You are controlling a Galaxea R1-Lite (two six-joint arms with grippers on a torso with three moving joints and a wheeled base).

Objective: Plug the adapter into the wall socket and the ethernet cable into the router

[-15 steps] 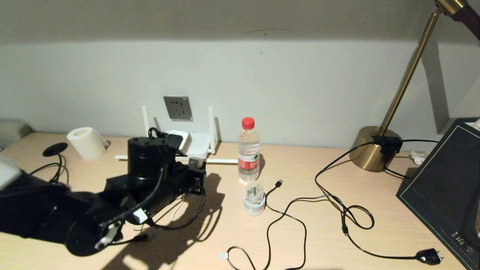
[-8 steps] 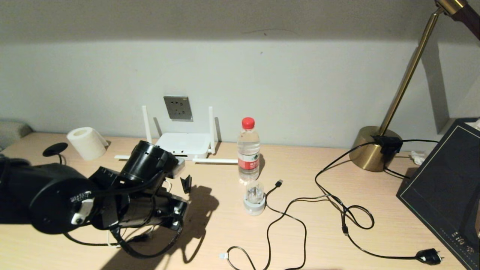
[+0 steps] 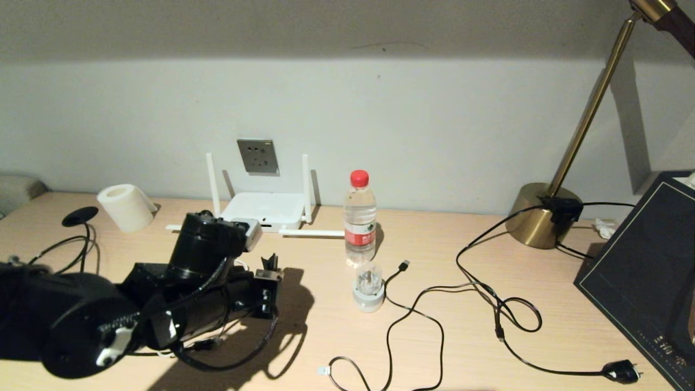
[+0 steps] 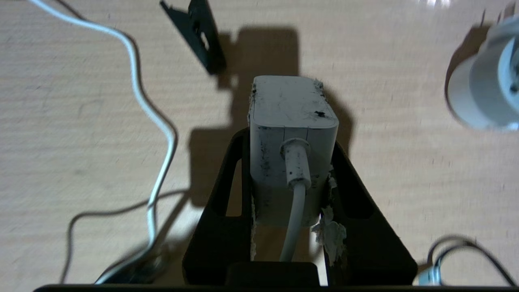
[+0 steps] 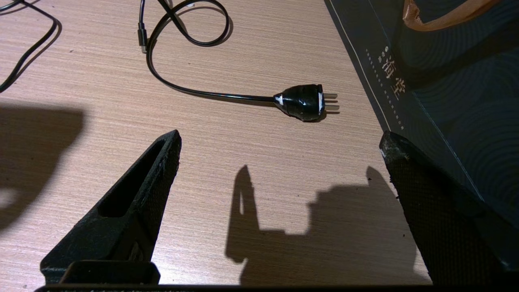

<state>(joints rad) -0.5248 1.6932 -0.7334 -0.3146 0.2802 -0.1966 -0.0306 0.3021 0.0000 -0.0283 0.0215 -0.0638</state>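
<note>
**Adapter lifted clear of the router, not yet at the socket**

Adapter (image 4: 292, 134), a small white cube-shaped plug block with a thin white cord, is sitting clamped between the two black fingers of the left gripper (image 4: 292, 121), cord end facing the wrist. A second ago it was hanging over the flat white rectangular router (image 3: 266, 210) with its thin antennas; now the left arm is drawing it back and lower, so it is hovering over the pale wooden desk (image 3: 434, 347) just in front of the router. The wrist is also rolling, probably to line the prongs up with the square grey metallic wall socket (image 3: 257, 156) above the router. The insertion is yet to come. The long black ethernet cable (image 3: 396, 326) is lying loose on the desk, unplugged. The right gripper (image 5: 279, 146) is parked with its jaws spread wide, empty, near a black mains plug (image 5: 302, 101).
</note>
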